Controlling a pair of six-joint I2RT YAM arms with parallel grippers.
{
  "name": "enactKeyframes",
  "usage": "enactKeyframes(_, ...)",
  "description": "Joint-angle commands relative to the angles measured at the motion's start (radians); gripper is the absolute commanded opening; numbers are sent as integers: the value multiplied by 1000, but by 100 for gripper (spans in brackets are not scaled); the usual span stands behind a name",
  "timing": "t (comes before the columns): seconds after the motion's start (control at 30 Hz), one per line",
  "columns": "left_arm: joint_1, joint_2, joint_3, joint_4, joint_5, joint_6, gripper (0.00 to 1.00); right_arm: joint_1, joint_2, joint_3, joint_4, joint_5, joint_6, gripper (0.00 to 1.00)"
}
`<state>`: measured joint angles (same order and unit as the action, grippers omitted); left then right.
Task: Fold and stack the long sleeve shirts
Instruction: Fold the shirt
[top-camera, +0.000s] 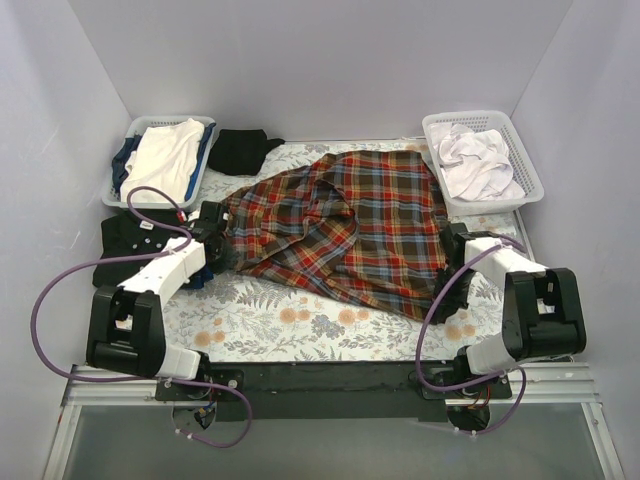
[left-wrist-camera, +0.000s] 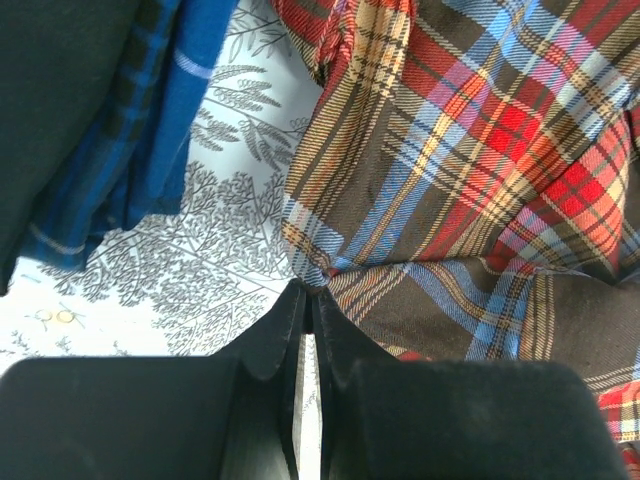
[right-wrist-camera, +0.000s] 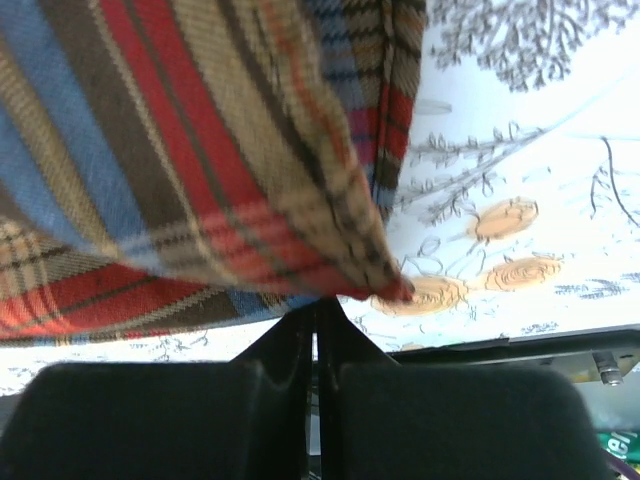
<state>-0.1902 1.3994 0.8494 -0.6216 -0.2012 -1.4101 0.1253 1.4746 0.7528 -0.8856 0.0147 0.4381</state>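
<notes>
Top external view showed the plaid shirt (top-camera: 345, 225) spread rumpled across the middle of the floral mat (top-camera: 300, 325), not yet folded. The left gripper (top-camera: 218, 238) pinched its left edge, jaws closed on the cloth in the left wrist view. The right gripper (top-camera: 452, 248) gripped the right edge the same way, a plaid corner bunched at its closed tips. The step in hand looked like straightening the shirt for a first fold. The next move would probably call for the left gripper to open and let go of the left edge while the right stays low at its corner. A black shirt (top-camera: 245, 150) lay behind, a dark pile (top-camera: 125, 250) sat at the left, and the left basket (top-camera: 125, 150) and right basket (top-camera: 530, 170) held pale laundry.
</notes>
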Motion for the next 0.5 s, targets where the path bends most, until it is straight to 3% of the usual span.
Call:
enactKeyframes(0.0, 5, -68, 7, -56, -75, 20, 0, -6, -98, 16, -88, 31, 4, 1)
enactKeyframes(0.2, 61, -108, 23, -89, -89, 45, 0, -64, -191, 112, -145, 56, 8, 1)
enactKeyframes(0.47, 100, -117, 30, -92, -37, 69, 0, -93, -166, 224, -153, 2, -22, 1)
